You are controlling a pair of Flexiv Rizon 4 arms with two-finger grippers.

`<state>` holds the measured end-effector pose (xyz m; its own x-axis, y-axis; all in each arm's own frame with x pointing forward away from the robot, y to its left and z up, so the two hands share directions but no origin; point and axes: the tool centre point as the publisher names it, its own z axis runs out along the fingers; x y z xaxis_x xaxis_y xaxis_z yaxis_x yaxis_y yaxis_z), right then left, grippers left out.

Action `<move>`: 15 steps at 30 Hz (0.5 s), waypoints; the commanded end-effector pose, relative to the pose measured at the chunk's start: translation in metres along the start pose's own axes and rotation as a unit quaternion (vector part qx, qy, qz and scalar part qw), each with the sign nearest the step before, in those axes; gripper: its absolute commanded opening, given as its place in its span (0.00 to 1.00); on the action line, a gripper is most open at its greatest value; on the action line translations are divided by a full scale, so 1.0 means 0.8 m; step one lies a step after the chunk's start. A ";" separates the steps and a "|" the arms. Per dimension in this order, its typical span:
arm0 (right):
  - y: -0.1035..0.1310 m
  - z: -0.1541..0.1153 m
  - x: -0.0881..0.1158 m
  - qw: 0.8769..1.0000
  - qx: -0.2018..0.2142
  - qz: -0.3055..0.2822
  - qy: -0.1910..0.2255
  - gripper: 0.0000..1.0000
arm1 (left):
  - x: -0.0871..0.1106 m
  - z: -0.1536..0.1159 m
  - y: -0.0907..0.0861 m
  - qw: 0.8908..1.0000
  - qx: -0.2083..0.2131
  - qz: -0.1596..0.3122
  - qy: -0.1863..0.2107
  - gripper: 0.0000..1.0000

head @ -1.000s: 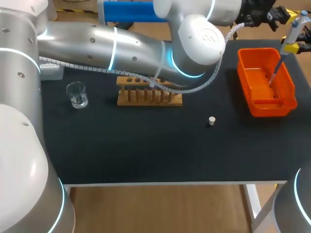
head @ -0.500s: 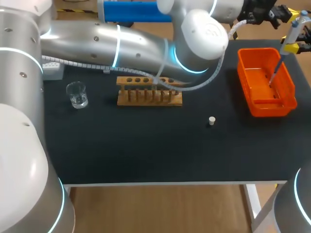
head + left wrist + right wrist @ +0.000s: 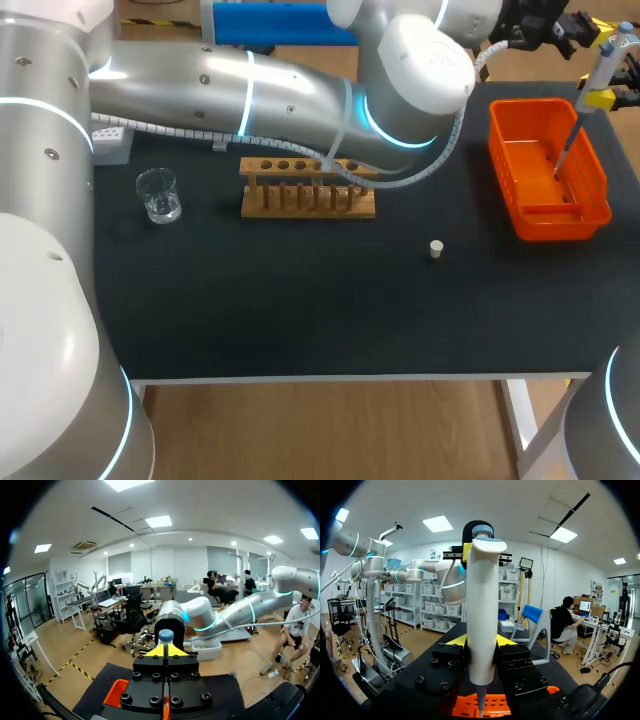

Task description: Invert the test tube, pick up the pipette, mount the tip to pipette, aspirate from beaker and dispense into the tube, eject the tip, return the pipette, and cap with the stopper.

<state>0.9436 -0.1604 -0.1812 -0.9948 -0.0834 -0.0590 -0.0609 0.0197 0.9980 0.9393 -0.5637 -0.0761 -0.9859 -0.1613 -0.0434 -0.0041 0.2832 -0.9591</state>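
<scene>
Left arm (image 3: 300, 90) elbow has swung farther, toward far right; pipette unmoved. My right gripper (image 3: 481, 641) is clenched on white plastic pipette (image 3: 481, 605), upright over orange plastic bin (image 3: 560, 226) at far right, thin tip pointing into it. Left gripper (image 3: 165, 651) fingers pressed together, empty, pipette's blue-grey cap just ahead. I judge pipette light, stiff, smooth, slip-prone. Grip mid-body, spare fragile tip.

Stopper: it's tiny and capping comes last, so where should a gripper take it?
Probably across its round sides, coming straight down from above: the stopper sits low on the table, alone, with free room on every side.
</scene>
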 end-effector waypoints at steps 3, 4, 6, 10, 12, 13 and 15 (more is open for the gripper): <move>0.000 -0.003 -0.002 1.000 0.001 0.000 0.003 0.00 | -0.004 0.007 0.003 0.991 0.130 0.001 0.011 0.00; 0.000 -0.003 -0.002 1.000 0.001 0.000 0.003 0.00 | -0.004 0.007 0.003 0.991 0.131 0.001 0.011 0.00; 0.000 -0.003 -0.002 1.000 0.001 0.000 0.003 0.00 | -0.003 0.008 0.003 0.991 0.131 -0.001 0.013 0.00; 0.000 -0.003 -0.002 1.000 0.001 0.000 0.003 0.00 | -0.002 0.009 0.005 0.991 0.130 -0.002 0.015 0.00; 0.000 -0.003 -0.002 1.000 0.001 0.000 0.003 0.00 | -0.002 0.009 0.007 0.991 0.129 -0.003 0.016 0.00; 0.000 -0.003 -0.002 1.000 0.001 0.000 0.003 0.00 | -0.002 0.009 0.009 0.992 0.128 -0.004 0.016 0.00; 0.000 -0.003 -0.002 1.000 0.001 0.000 0.003 0.00 | -0.002 0.010 0.009 0.992 0.127 -0.006 0.017 0.00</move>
<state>0.9436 -0.1605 -0.1813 -0.9948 -0.0836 -0.0589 -0.0608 0.0202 0.9979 0.9405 -0.5682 -0.0810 -0.9903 -0.1362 -0.0268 -0.0133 0.2852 -0.9584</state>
